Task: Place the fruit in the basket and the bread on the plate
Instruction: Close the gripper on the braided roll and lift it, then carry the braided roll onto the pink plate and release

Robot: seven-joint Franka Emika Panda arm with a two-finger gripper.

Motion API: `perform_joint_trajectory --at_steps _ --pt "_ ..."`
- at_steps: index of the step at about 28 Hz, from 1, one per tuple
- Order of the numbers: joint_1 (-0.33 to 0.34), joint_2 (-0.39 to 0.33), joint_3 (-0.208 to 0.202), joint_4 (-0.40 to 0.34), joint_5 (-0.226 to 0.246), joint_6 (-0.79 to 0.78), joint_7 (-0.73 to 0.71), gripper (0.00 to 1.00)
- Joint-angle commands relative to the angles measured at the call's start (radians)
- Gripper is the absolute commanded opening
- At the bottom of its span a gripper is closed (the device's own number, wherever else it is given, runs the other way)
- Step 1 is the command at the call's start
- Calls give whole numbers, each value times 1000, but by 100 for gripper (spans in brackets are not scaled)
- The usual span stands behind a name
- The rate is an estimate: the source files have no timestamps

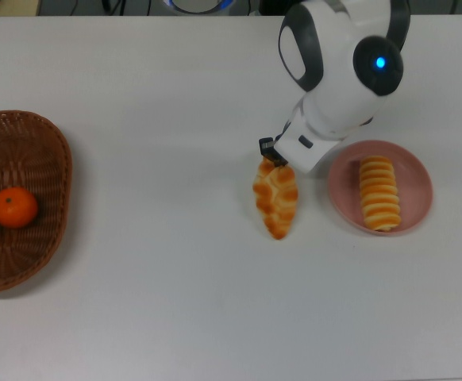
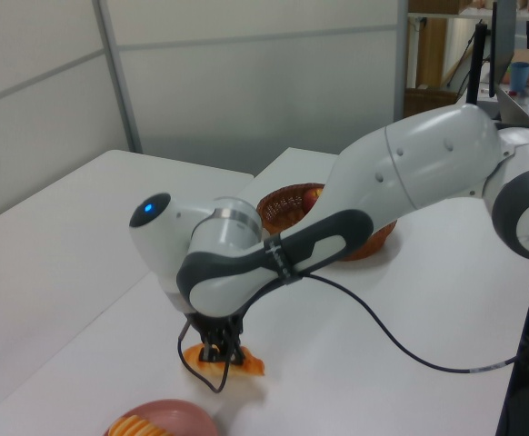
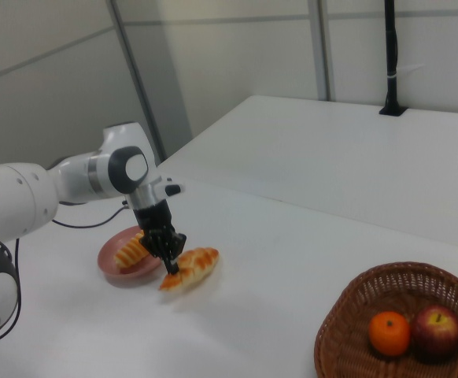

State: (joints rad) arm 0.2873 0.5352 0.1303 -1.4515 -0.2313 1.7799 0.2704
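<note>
Beside the plate holding one roll, the end effector clamps the braided pastry, fruit already in the basket.

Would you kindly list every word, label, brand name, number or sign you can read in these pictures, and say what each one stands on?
None can be read.
The dark band on the robot arm carries small pale lettering, too small to make out.
The basket, plate, both breads and the table show no writing.

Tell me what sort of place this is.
Probably a lab or office robot test room: plain white tables, grey partition walls, and an arm with toy-like food set out, such as the basket.
</note>
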Motion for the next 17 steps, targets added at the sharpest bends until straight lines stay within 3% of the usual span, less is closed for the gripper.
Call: perform_joint_trajectory --at_steps 1,8,17 --pt "22 -61 2 -1 4 -17 19 0" --pt "65 -60 15 33 -5 -7 61 0" --pt "85 -58 109 40 -6 0 64 0"
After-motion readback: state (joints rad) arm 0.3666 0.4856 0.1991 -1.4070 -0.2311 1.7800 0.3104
